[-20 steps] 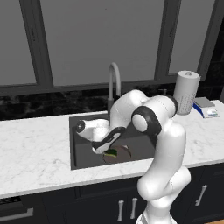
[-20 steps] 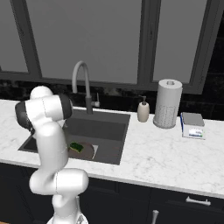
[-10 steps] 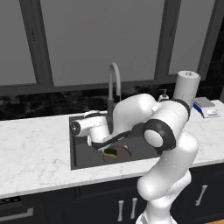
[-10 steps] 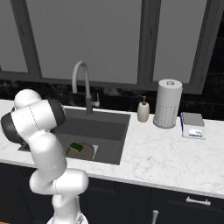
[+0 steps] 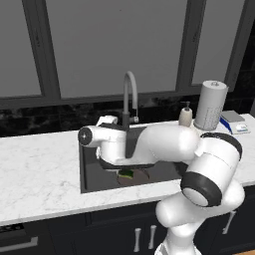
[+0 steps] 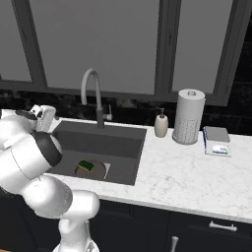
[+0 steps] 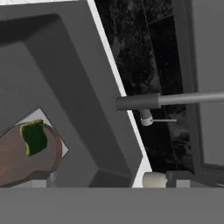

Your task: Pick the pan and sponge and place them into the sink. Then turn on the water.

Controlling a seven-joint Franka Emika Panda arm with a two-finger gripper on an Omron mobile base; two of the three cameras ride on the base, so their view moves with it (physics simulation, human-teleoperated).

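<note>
Presently, sponge (image 7: 34, 137) on pan (image 6: 90, 170), both in sink (image 6: 118, 147); remaining item, faucet (image 6: 92, 93): rigid, smooth; we judge its thin side lever (image 7: 164, 120) the hold; gripper (image 5: 107, 121) fingers spread, empty.

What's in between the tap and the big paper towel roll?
In the right base view, a white soap-pump bottle stands on the counter between the faucet and the paper towel roll.

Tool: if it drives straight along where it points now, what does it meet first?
Hedged, depth unclear: the dark-grey rectangular sink, probably its back wall, just short of the grey gooseneck faucet's dark base.
</note>
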